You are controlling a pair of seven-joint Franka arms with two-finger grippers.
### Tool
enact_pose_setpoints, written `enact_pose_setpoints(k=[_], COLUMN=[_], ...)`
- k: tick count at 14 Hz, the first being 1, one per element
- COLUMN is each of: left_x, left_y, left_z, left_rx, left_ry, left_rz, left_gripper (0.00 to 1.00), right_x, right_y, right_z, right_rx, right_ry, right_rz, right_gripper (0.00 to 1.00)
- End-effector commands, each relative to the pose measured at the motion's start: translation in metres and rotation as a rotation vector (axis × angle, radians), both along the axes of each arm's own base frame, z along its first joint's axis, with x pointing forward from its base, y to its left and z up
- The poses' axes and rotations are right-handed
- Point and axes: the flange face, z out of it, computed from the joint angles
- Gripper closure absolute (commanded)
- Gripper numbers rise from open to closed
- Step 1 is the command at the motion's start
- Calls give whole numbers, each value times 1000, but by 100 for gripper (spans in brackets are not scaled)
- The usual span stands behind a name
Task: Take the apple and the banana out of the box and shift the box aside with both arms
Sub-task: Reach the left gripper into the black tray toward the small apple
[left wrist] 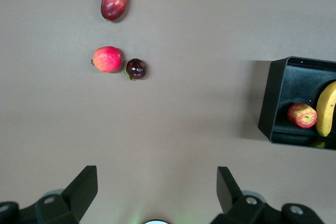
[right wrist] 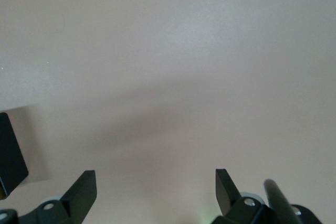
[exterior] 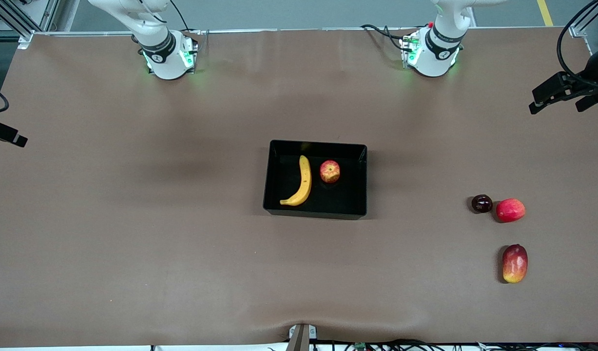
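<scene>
Bench (exterior: 133, 253): brown mat, both arm bases along its top edge in the front view.

Box (exterior: 315, 208): glossy black low-walled bin at the bench centre. Contents, two items:
- Banana (exterior: 301, 184): yellow, curved, lying lengthwise at about 9 o'clock inside the box, its hooked end toward the front camera.
- Apple (exterior: 330, 171): small, red streaked with yellow, at about 1 o'clock from the box centre, just beside the banana but apart from it.

Loose fruit, toward the left arm's end of the bench, at roughly 4 o'clock from the box and well apart from it:
- dark plum-like fruit (exterior: 481, 203), touching or nearly touching the pink-red round fruit (exterior: 511, 210);
- red-and-yellow mango-like fruit (exterior: 515, 263), nearer the front camera than that pair.

Left end effector (left wrist: 157, 192): fingers wide apart, empty, held over bare bench beyond the loose fruit, at about 2 o'clock of the front view.

Right end effector (right wrist: 156, 192): fingers wide apart, empty, over bare bench at about 9 o'clock; a black corner at the edge of its wrist view is probably the box (right wrist: 10, 156).

Status, as I judge it: nothing removed yet; the first pick is at hand. Advice: take the apple with the left arm from straight above, clearing the box wall, and close across its widest girth. Grip the banana across its mid-length, at right angles to the curve, so it does not swing. Set both well clear of the box's path.
</scene>
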Motion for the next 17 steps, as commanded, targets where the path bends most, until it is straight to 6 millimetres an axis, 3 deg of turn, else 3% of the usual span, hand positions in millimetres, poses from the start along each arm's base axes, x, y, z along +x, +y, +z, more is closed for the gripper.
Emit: enact_pose_setpoints(k=[1,4,6,8,10,14,17], left_x=[-2,-2,16,29,42,42,27], left_y=[2,-7,-19,-61,-120,-261,-334], left_z=[5,14,-16,-47,-88,-173,-249], left_rx=[19,19,7,3,9,3,-11], left_ry=[-5,-26,31,57,76,79,65], left_rz=[-7,-14,-38,-99,-117,-19,92], left_gripper=[0,0,0,0,0,0,0], right_x=[-2,-2,-2,-2,-1,-1,0], right_y=[2,1,-1,-8,-7,-7,-4], right_z=[7,8,7,3,2,2,1], right_rx=[2,1,3,14,10,12,3], right_ry=[-11,-13,-10,-7,-5,-4,-1], right_rz=[7,4,4,-12,-10,-10,-2], right_gripper=[0,0,0,0,0,0,0])
